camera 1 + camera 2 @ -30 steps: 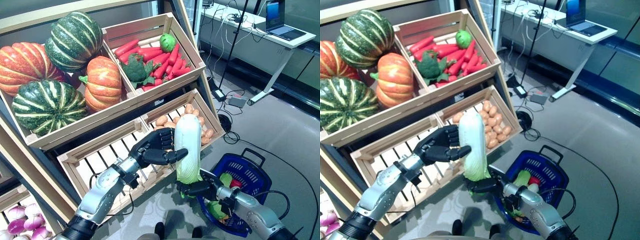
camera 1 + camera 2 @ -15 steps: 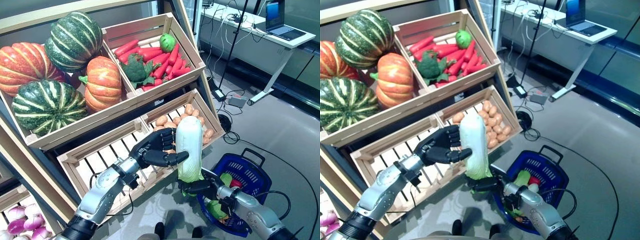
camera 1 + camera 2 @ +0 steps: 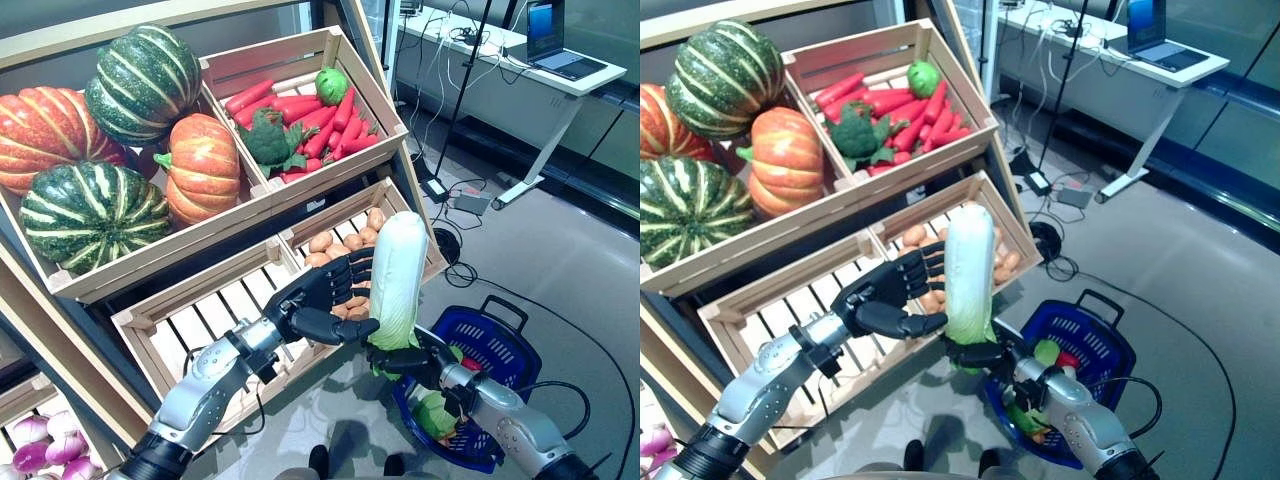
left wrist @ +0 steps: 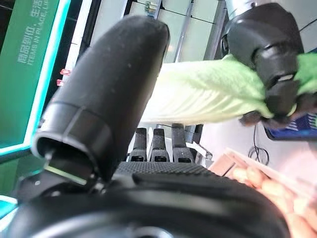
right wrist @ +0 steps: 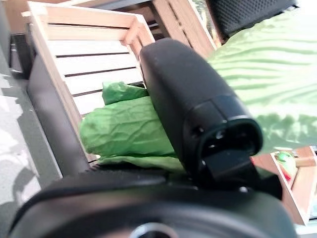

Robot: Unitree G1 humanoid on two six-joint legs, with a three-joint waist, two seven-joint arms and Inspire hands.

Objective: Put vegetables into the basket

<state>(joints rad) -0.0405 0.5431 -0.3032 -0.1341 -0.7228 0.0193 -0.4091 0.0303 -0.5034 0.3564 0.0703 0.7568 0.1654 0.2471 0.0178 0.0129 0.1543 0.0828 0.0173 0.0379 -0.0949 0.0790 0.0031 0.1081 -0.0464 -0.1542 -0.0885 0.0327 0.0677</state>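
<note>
Napa cabbage [image 3: 397,275] upright beside blue basket [image 3: 498,345]. Right hand [image 3: 400,362] clamped round its leafy base; left hand [image 3: 322,300] fingers spread straight, thumb against the stalk.

The cabbage [image 3: 396,275] stands between both hands, basket [image 3: 500,345] to its right, crates [image 3: 300,200] behind.

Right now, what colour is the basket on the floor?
Blue basket with a black handle; clearest in the left eye view.

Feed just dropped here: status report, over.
Left hand open, no longer holding pale green napa cabbage. Right hand shut on its leafy end. Blue plastic basket below right, right arm partly blocking.
</note>
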